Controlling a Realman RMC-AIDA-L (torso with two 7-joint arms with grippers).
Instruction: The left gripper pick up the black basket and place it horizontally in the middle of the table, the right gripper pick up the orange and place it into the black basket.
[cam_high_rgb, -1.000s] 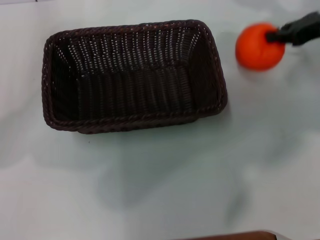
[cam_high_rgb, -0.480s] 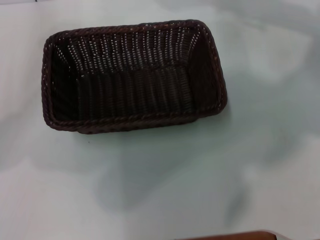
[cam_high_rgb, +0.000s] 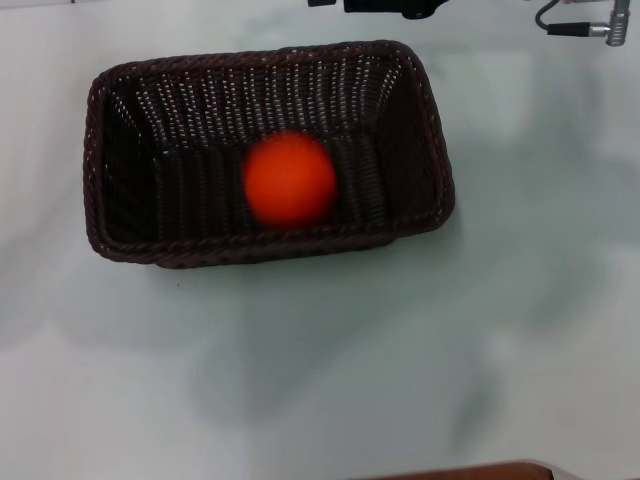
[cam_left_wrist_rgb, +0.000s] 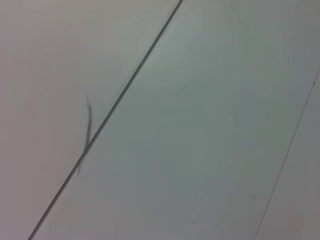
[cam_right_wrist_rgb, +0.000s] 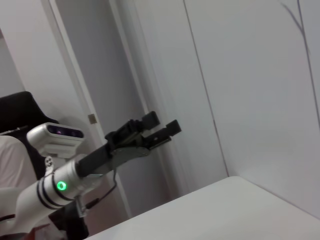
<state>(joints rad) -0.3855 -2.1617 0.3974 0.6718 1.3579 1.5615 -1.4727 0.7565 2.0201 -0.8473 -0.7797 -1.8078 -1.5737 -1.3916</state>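
On the counter (cam_high_rgb: 330, 380), toward the far side and a bit left of centre, sits the black basket (cam_high_rgb: 420, 130). It lies w/ its long side running left-right and its braided rim up. The orange (cam_high_rgb: 290, 180) is inside it, roughly mid-basket and nearer the near wall than the far one. It shows blurred, so I can't tell whether it rests on the woven floor or is just above it. Nothing grips the orange.

Right end effector (cam_high_rgb: 400, 8): only a black sliver shows at the far edge of the head view, beyond the basket's far rim and well apart from the orange. Open or closed can't be told. A grey cable plug (cam_high_rgb: 590, 28) shows at the far right corner.

Left end effector (cam_right_wrist_rgb: 162, 127): seen from the right wrist cam, on a raised arm w/ a green light on its white wrist section, held up in the air against a pale wall. Its two black fingers (cam_right_wrist_rgb: 172, 127) stand apart w/ a gap between them and hold nothing.

Left wrist cam gives only a pale flat surface crossed by a thin dark seam (cam_left_wrist_rgb: 125, 90) — no basket, no orange.
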